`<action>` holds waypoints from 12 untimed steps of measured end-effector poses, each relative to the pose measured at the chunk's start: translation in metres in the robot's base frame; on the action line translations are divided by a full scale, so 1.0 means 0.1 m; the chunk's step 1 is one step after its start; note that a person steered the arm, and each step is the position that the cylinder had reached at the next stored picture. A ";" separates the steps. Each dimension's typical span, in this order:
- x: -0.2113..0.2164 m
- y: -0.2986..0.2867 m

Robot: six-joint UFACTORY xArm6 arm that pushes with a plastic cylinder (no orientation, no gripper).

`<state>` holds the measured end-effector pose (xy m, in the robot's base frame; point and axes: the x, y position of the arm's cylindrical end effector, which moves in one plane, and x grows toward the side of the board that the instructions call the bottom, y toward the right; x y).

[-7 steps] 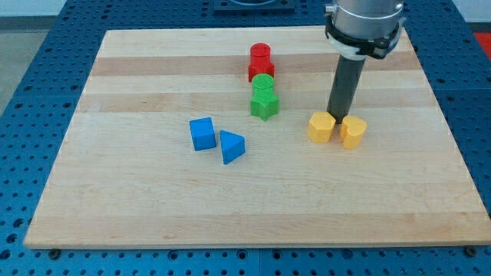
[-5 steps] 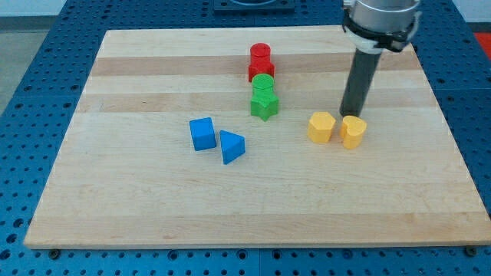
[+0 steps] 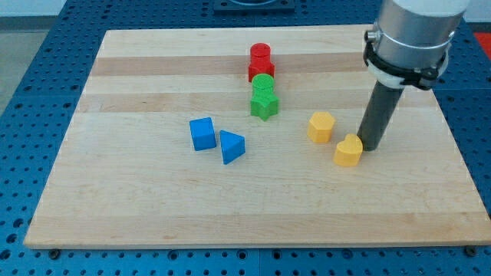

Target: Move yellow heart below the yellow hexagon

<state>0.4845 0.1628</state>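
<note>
The yellow hexagon point(image 3: 321, 126) sits on the wooden board right of centre. The yellow heart point(image 3: 348, 150) lies just below and to the right of it, a small gap apart. My tip point(image 3: 370, 146) stands on the board at the heart's right side, touching or almost touching its upper right edge. The dark rod rises from there to the arm at the view's top right.
A red cylinder point(image 3: 261, 54) and red block point(image 3: 259, 70) stand at top centre, with a green cylinder point(image 3: 263, 83) and green star point(image 3: 264, 104) just below them. A blue cube point(image 3: 202, 133) and blue triangle point(image 3: 232, 146) lie left of centre. The board's right edge point(image 3: 453, 146) is near.
My tip moved right and down, around to the heart's right side. The yellow heart slid down and slightly left, away from the hexagon's right side. The hexagon stayed.
</note>
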 end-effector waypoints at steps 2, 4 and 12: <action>0.32 0.03; 0.34 -0.07; 0.50 -0.73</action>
<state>0.5346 0.0894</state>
